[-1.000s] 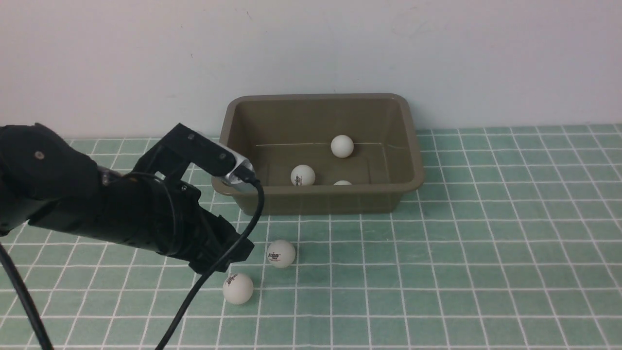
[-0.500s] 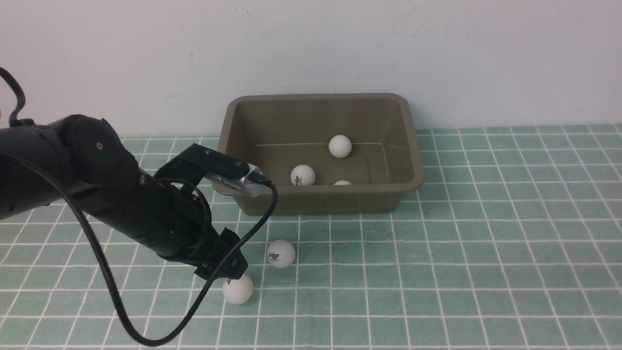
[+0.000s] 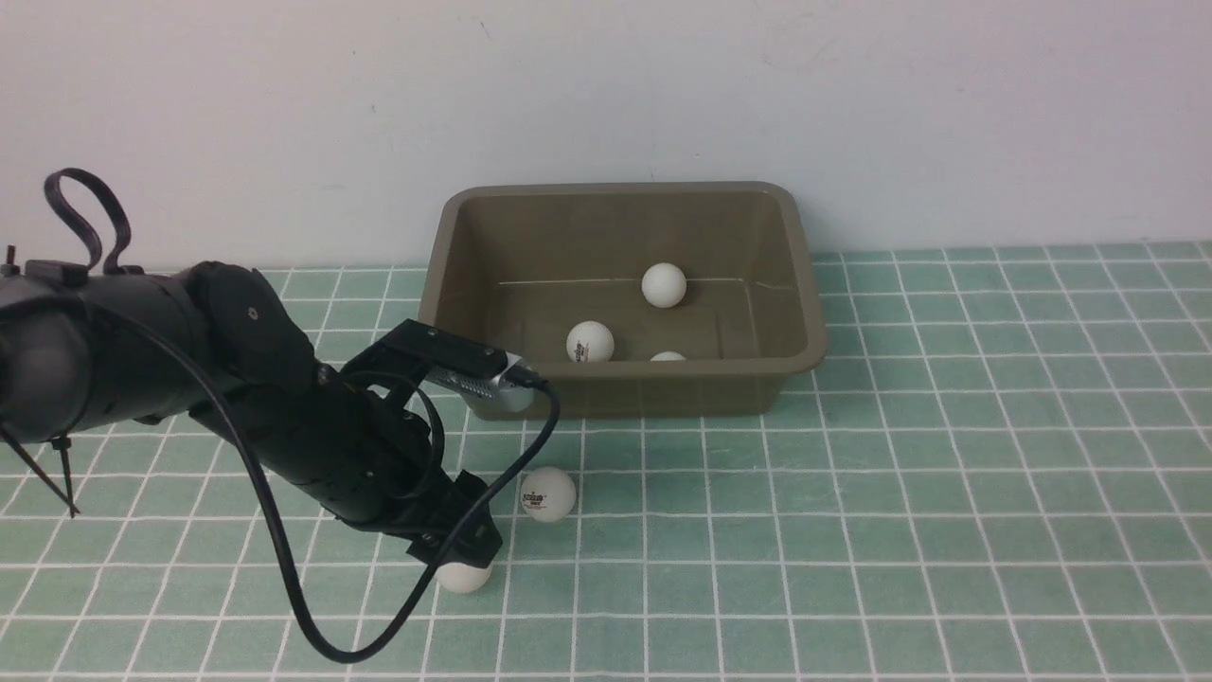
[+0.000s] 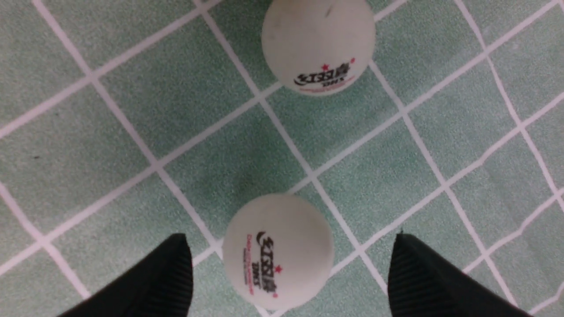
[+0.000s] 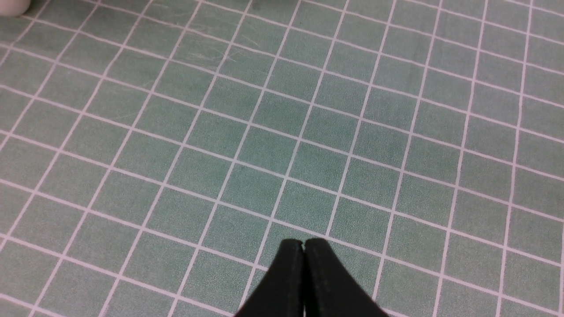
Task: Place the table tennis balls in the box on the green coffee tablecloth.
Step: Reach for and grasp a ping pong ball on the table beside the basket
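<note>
The olive-brown box (image 3: 625, 384) stands at the back of the green checked tablecloth (image 3: 900, 493). Three white balls lie inside it: one at the back (image 3: 664, 284), one near the front (image 3: 590, 342), one half hidden by the front wall (image 3: 668, 357). Two balls lie on the cloth in front of the box: one free (image 3: 547, 493), one partly under my left gripper (image 3: 464, 575). My left gripper (image 4: 291, 259) is open, its jaws on either side of the near ball (image 4: 277, 251) and not touching it; the second ball (image 4: 318, 44) lies beyond. My right gripper (image 5: 304, 246) is shut and empty above bare cloth.
A pale wall runs behind the box. The left arm's black cable (image 3: 303, 606) loops down onto the cloth in front of the arm. A white rounded edge (image 5: 13, 6) shows at one corner of the right wrist view.
My left arm has lowered toward the cloth, bringing its open gripper down over the nearer loose ball. The balls have not moved.
</note>
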{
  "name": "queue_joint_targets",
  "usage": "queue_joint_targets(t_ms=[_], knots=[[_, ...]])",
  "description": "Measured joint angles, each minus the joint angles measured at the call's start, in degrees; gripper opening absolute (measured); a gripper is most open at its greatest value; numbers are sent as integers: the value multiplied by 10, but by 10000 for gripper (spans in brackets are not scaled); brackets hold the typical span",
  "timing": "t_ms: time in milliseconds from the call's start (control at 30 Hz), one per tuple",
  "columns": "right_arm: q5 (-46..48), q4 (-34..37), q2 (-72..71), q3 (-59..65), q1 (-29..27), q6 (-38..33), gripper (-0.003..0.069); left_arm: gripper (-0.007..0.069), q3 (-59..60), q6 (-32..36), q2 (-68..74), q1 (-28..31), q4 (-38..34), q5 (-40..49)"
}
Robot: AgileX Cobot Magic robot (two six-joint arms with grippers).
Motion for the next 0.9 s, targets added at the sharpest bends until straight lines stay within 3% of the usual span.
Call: queue_joint_targets(t_ms=[367,633,900], knots=[[0,2,0,0,0,-1,-18,534,-27,-1,47,-32,4,-22],[0,4,0,0,0,-1,-18,510,-44,-74,61,-35,94,-8],[0,6,0,0,0,-1,-18,504,-44,-82,61,-35,101,17]])
